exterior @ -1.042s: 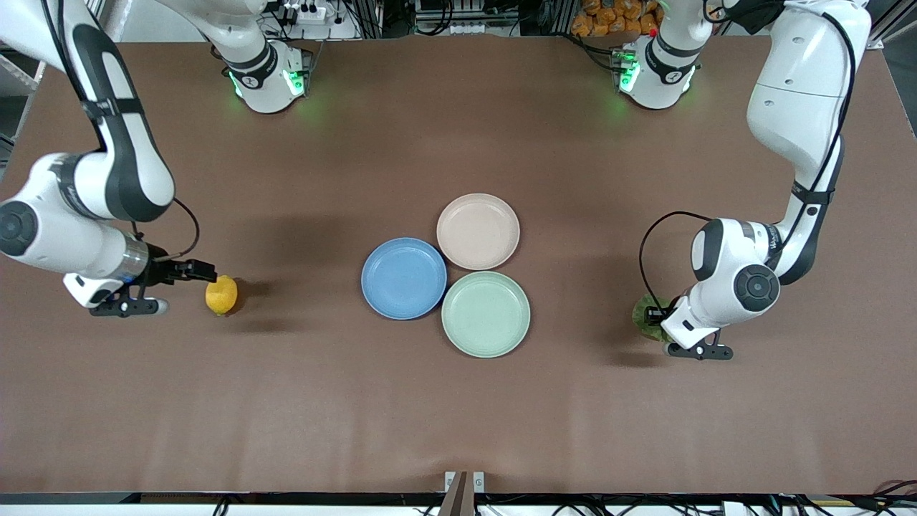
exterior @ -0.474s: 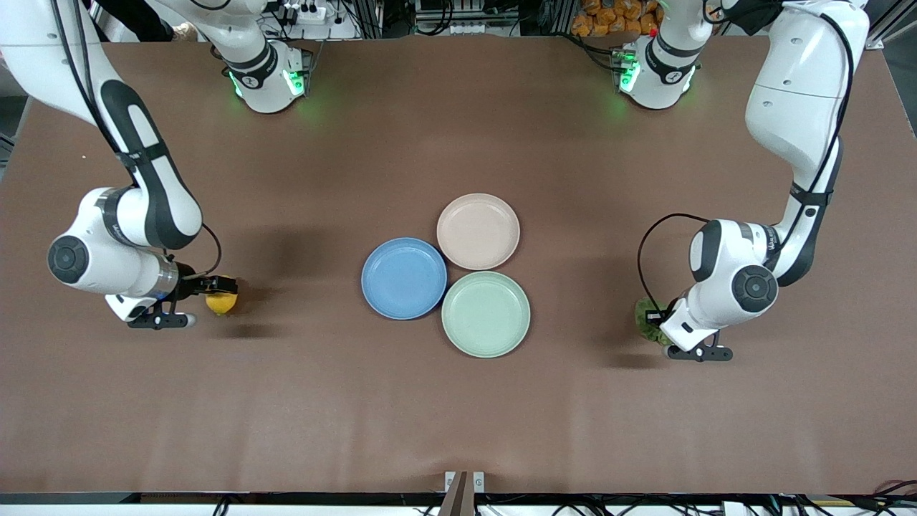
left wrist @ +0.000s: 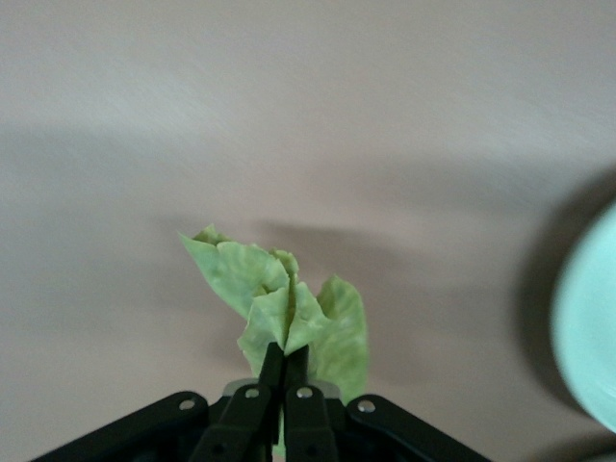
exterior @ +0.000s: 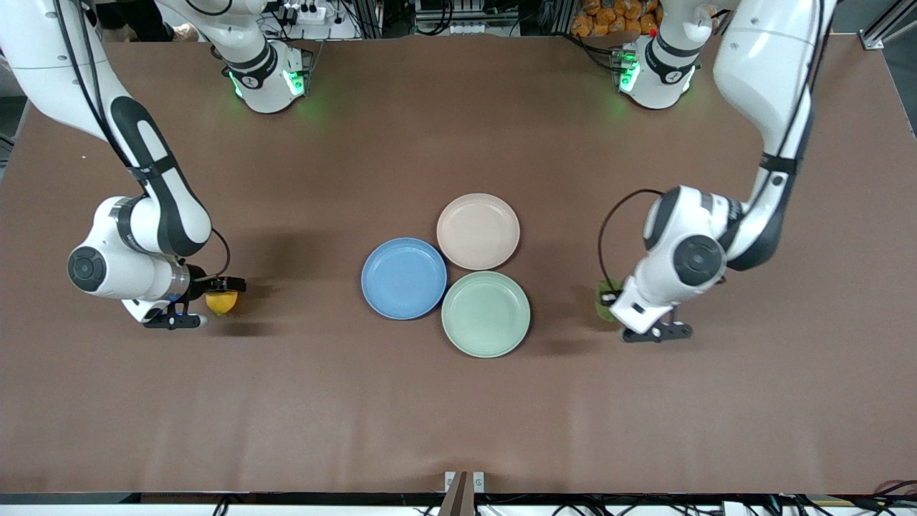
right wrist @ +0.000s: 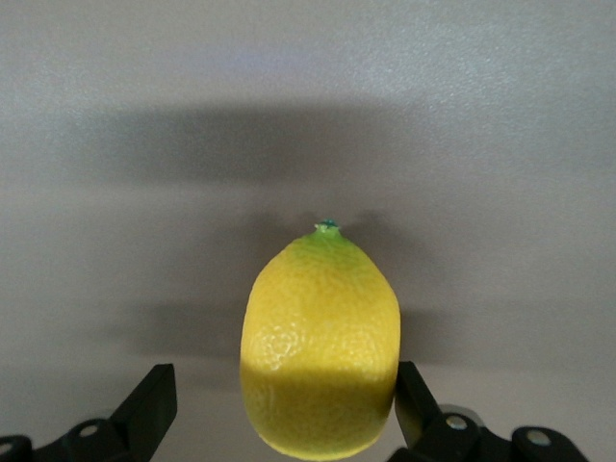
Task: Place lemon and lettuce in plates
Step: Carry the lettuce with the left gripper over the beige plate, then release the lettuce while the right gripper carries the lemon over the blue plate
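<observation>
The lemon [exterior: 221, 302] lies on the table toward the right arm's end. My right gripper [exterior: 223, 292] is open around it, with the lemon [right wrist: 320, 337] between the two fingers [right wrist: 154, 399]; one finger is close against the rind and the other stands apart from it. My left gripper [exterior: 613, 298] is shut on the crinkled green lettuce [exterior: 603, 295] and holds it above the table beside the mint-green plate; the leaf [left wrist: 289, 308] sticks out past the closed fingertips. The blue plate [exterior: 403, 278] and the beige-pink plate [exterior: 478, 231] sit empty mid-table.
An empty mint-green plate [exterior: 486, 313] touches both other plates and is the nearest to the front camera; its rim shows in the left wrist view [left wrist: 589, 327]. Brown table surface lies all round the plates.
My right gripper has moved in until its open fingers straddle the lemon. My left gripper has carried the lettuce toward the plates.
</observation>
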Robot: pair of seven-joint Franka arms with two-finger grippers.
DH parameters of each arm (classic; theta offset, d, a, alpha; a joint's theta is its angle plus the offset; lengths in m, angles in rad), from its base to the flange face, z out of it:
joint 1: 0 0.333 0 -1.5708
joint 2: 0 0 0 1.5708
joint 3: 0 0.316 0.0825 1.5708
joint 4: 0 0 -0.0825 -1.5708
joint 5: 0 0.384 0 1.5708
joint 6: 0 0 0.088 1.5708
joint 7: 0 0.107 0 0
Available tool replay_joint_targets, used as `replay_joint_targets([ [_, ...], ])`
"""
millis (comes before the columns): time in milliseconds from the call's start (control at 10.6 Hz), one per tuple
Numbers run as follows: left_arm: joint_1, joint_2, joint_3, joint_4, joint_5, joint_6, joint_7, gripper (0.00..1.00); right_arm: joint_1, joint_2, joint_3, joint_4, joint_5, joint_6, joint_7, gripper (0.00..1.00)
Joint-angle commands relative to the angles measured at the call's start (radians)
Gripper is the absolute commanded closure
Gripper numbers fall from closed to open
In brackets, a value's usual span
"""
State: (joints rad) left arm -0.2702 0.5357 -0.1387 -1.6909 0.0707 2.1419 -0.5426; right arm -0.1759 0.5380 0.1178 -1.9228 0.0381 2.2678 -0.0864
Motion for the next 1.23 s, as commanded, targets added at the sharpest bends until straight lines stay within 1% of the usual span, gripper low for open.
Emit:
replay_joint_targets([
  [0,-0.128,-0.005,-0.030,-0.018,-0.006,-0.017,-0.271,1.00,-0.004,-0.001,0.006,0.005,0.014,-0.008,-0.001,0.59],
  [95,-0.194,0.003,-0.030,-0.015,-0.006,-0.017,-0.369,1.00,-0.001,-0.006,0.010,0.013,0.014,-0.029,0.002,0.85],
  [189,-0.242,0.010,-0.030,-0.009,-0.008,-0.017,-0.438,1.00,-0.001,-0.010,0.011,0.021,0.016,-0.048,0.004,1.00],
  [284,-0.283,0.023,-0.032,0.008,-0.018,-0.017,-0.512,1.00,0.001,-0.019,0.014,0.046,0.016,-0.091,0.005,1.00],
  [379,-0.315,0.036,-0.033,0.022,-0.020,-0.017,-0.583,1.00,0.006,-0.020,0.019,0.095,0.017,-0.153,0.005,1.00],
  [474,-0.345,0.059,-0.035,0.042,-0.020,-0.017,-0.633,1.00,0.024,-0.023,0.029,0.137,0.034,-0.215,0.010,1.00],
  [568,-0.363,0.091,-0.035,0.056,-0.022,-0.016,-0.660,1.00,0.047,-0.023,0.040,0.166,0.111,-0.256,0.028,1.00],
  [663,-0.385,0.125,-0.033,0.075,-0.023,-0.014,-0.668,1.00,0.079,-0.026,0.042,0.174,0.173,-0.260,0.083,1.00],
  [758,-0.406,0.148,-0.033,0.100,-0.031,-0.014,-0.668,0.89,0.113,-0.026,0.055,0.188,0.186,-0.252,0.146,1.00],
  [853,-0.412,0.153,-0.033,0.108,-0.041,-0.011,-0.669,0.72,0.152,-0.021,0.074,0.214,0.195,-0.248,0.202,1.00],
  [947,-0.412,0.149,-0.033,0.118,-0.063,-0.011,-0.669,0.49,0.215,-0.009,0.074,0.240,0.232,-0.232,0.288,1.00],
  [1042,-0.411,0.142,-0.033,0.132,-0.077,-0.011,-0.686,0.00,0.239,-0.001,0.077,0.248,0.262,-0.203,0.348,1.00],
  [1137,-0.411,0.126,-0.033,0.143,-0.077,-0.011,-0.694,0.00,0.265,0.009,0.094,0.248,0.272,-0.173,0.375,1.00],
])
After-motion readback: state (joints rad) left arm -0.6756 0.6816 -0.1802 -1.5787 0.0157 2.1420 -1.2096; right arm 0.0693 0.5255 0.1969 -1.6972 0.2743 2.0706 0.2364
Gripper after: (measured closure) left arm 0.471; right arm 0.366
